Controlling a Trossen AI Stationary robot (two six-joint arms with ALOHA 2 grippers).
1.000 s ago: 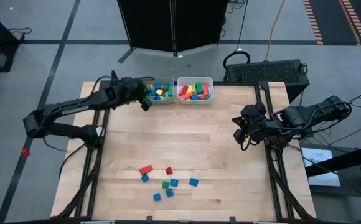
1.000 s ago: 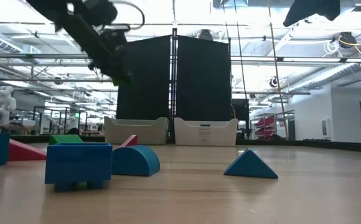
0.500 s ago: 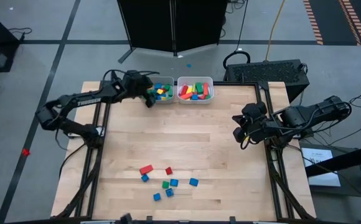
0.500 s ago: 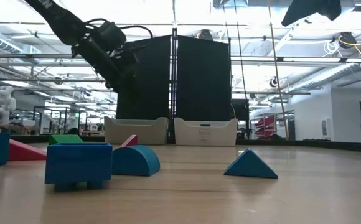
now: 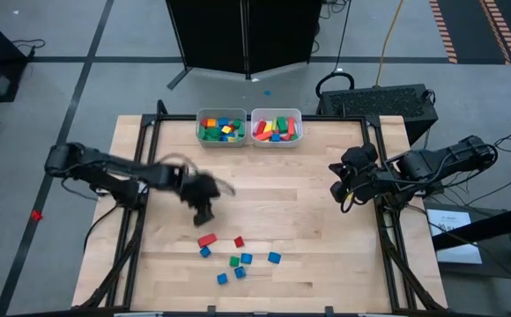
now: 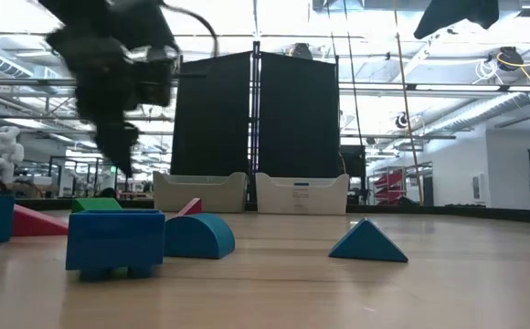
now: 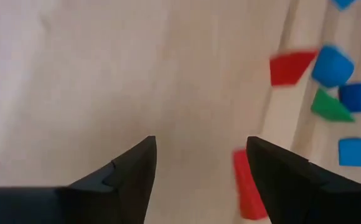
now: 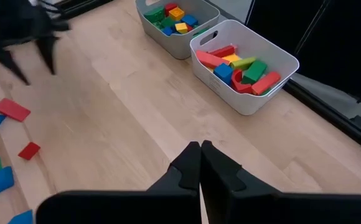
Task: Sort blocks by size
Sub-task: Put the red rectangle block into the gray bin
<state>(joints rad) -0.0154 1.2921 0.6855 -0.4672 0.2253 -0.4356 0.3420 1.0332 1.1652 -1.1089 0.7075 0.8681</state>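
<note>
A pale wooden table [image 5: 308,220] stands on a grey floor, with a black partition [image 5: 242,35] behind its far edge. Against that edge sit two pale bins side by side. The left bin [image 5: 201,136] holds small blocks in green, blue, yellow and red. The right bin [image 5: 299,136] holds longer pieces in red, green, yellow and blue.

Near the table's front, a loose group of blocks lies on the wood. A flat red bar [image 5: 207,239] is at its left, with a small blue piece [image 5: 204,252] just in front of it. A small red block [image 5: 239,241] lies just right of the bar. Nearer the front edge are a green block [image 5: 234,261] and several blue ones, one of them [image 5: 274,257] farthest right.

The left gripper [image 5: 203,213] hangs above the table's middle-left, just behind the red bar, and it shows blurred. In its wrist view the two dark fingers [image 7: 131,171] stand apart with nothing between them, above bare wood, and the red bar [image 7: 246,186] lies just beside one fingertip.

The right gripper [image 5: 341,192] waits over the table's right edge, well apart from the blocks. In its wrist view its fingers [image 8: 187,165] are pressed together and hold nothing.

In the low view a blue block [image 6: 114,242] and a blue triangular piece [image 6: 367,242] stand in front, with both bins behind them.
</note>
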